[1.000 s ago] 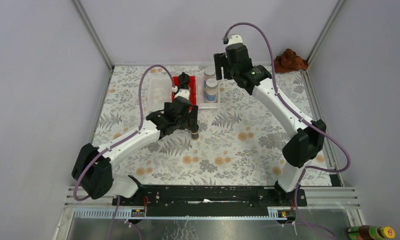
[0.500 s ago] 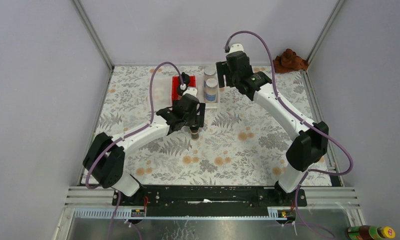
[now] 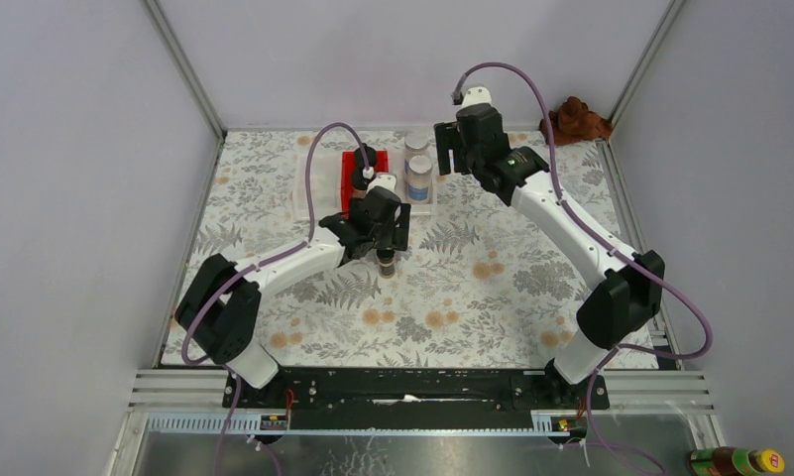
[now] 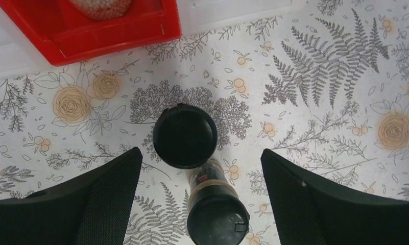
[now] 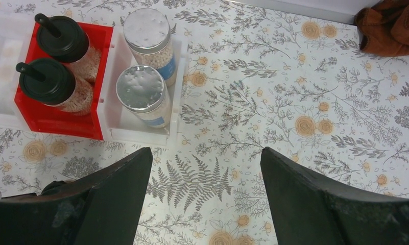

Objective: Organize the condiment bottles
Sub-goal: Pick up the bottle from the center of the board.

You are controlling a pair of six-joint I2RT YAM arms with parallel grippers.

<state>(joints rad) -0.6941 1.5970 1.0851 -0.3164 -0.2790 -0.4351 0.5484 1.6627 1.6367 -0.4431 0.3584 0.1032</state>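
Observation:
Two slim dark-brown bottles with black caps stand close together on the floral table, one [image 4: 185,136] farther and one [image 4: 217,217] nearer; from above they show as one dark spot [image 3: 385,264]. My left gripper [image 4: 200,153] hangs open above them, a finger on each side, touching neither. Two clear jars with black domed caps [image 5: 64,40] [image 5: 46,82] sit in a red tray [image 5: 59,125]. Two silver-lidded jars [image 5: 147,29] [image 5: 140,88] stand in a white tray [image 5: 141,137]. My right gripper [image 5: 206,153] is open and empty, to the right of those trays [image 3: 450,159].
A clear tray [image 3: 313,180] lies left of the red one. A brown cloth [image 3: 576,119] sits at the back right corner. A brown yellow-capped bottle [image 3: 737,461] lies off the table at the bottom right. Grey walls enclose the table.
My left arm has reached farther right and forward over the slim bottles, and its jaws have narrowed slightly. My right gripper has shifted a little to the right of the silver-lidded jars.

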